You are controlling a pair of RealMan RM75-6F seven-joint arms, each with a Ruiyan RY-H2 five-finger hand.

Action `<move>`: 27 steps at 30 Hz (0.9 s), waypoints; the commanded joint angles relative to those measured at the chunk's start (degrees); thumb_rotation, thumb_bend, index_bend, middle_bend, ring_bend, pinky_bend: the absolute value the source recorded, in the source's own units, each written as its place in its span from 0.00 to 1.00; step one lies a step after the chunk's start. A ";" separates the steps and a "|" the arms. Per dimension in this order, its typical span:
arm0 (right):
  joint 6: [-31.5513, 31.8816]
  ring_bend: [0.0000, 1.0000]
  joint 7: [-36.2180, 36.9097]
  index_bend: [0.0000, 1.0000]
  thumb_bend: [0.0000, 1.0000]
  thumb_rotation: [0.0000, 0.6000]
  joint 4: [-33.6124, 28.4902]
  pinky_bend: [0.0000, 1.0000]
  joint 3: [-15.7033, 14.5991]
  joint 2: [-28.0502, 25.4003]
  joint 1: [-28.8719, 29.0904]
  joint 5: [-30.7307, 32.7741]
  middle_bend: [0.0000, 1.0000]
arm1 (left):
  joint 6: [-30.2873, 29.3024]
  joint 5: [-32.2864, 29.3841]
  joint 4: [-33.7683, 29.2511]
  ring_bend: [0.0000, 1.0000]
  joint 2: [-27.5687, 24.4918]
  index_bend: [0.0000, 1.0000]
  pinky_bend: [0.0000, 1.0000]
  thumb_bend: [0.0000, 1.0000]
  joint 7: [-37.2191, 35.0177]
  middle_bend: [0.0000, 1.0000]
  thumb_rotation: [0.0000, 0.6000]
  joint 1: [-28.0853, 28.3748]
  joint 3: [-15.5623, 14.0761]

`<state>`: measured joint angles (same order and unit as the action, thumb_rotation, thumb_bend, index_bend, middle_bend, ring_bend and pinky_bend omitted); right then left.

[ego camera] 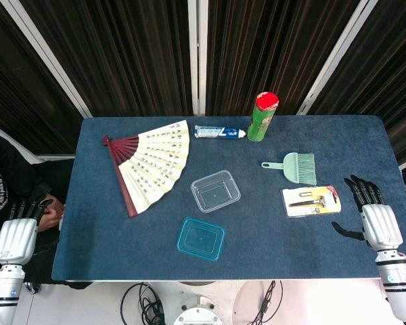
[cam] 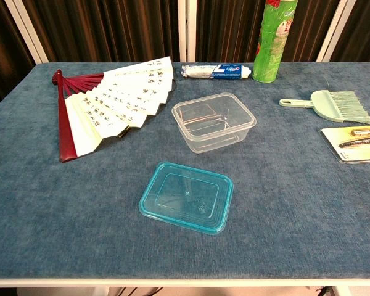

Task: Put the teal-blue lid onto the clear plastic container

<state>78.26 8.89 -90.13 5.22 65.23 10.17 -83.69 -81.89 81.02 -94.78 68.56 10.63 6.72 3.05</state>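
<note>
My left hand [ego camera: 17, 238] and right hand [ego camera: 379, 223] both hung empty, fingers loosely apart; the teal lid [ego camera: 201, 238] lay about midway between them, just short of the clear container [ego camera: 216, 191]

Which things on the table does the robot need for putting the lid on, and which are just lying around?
Needed: teal-blue lid, clear plastic container.

Just lying around: paper fan, toothpaste tube, green can, little brush, packaged tool.
</note>
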 commanded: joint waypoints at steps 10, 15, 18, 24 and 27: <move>-1.84 0.00 -0.86 0.00 0.11 1.00 -0.59 0.00 -0.20 0.09 2.45 -3.05 0.00 | -1.12 0.79 -0.14 0.00 0.04 0.18 0.00 0.06 -0.18 0.11 1.00 -0.43 -0.25; -8.84 0.00 -4.24 0.00 0.11 1.00 -1.71 0.00 0.47 0.72 8.56 -5.46 0.00 | -1.50 1.62 0.03 0.00 -0.06 0.18 0.00 0.06 -0.55 0.11 1.00 -0.30 -0.20; -14.75 0.00 -6.53 0.00 0.11 1.00 -2.81 0.00 1.59 2.38 13.77 -6.16 0.00 | -1.71 2.34 -0.19 0.00 -0.15 0.18 0.00 0.06 -0.91 0.11 1.00 -0.19 -0.25; -28.90 0.00 -9.41 0.00 0.10 1.00 -1.23 0.00 3.84 8.80 24.84 -3.65 0.00 | -2.12 3.13 0.01 0.00 -0.79 0.18 0.00 0.06 -1.55 0.11 1.00 -0.02 -0.08; -34.85 0.00 -13.92 0.00 0.07 1.00 -0.05 0.00 5.63 12.27 29.15 1.79 0.00 | -2.05 3.46 0.07 0.00 -0.94 0.18 0.00 0.06 -1.96 0.11 1.00 0.03 -0.22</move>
<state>49.60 -0.43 -91.54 8.60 73.06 33.83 -86.81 -83.96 84.43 -94.74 67.65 8.76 6.73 2.87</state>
